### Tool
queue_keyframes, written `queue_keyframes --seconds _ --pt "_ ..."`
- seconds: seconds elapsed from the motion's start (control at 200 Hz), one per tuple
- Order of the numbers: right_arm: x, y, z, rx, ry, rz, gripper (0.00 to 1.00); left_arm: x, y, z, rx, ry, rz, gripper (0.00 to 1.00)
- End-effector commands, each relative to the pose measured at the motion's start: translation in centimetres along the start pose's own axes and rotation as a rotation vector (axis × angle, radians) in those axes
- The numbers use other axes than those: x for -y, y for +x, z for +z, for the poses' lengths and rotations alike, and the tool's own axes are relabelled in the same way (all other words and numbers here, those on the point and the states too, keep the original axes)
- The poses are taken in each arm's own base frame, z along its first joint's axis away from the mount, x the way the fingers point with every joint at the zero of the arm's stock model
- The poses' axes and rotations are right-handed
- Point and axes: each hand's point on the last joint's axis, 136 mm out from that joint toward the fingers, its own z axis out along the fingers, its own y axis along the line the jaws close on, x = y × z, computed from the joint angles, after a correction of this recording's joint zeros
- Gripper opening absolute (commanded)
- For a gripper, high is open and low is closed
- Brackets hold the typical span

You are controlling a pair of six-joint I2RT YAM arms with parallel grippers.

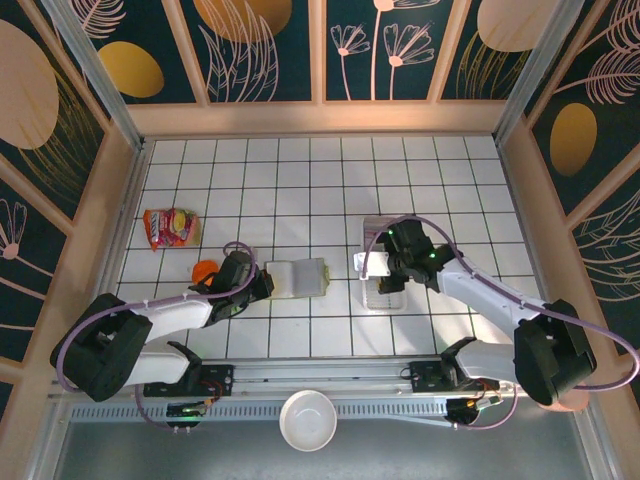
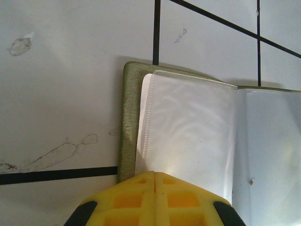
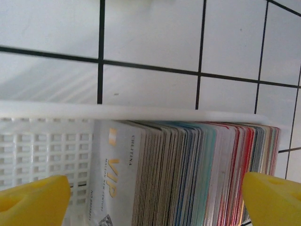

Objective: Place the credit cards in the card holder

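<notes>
— Cards, where?
— On edge in a row in the white tray, right of centre on the desk. The right claw stands wide apart, flanking them.
— The card holder?
— Open flat, left of the tray; the left claw, fingers together, sits at its edge.

Bright, even light is falling from above onto the white tiled table, leaving only soft shadows beside the arms. Glare is whitening the sleeves of the card holder, with the left gripper blurring up close. The right gripper is looking soft too, while the credit cards are showing crisp.
</notes>
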Motion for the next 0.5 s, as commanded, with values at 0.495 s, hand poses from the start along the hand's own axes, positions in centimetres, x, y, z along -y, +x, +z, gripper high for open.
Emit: queue_keyframes --seconds 0.495 --pt "2.1 1.3 1.6 -0.074 0.105 -0.124 0.7 -0.3 0.2 0.2 -0.023 -0.019 0.013 0.0"
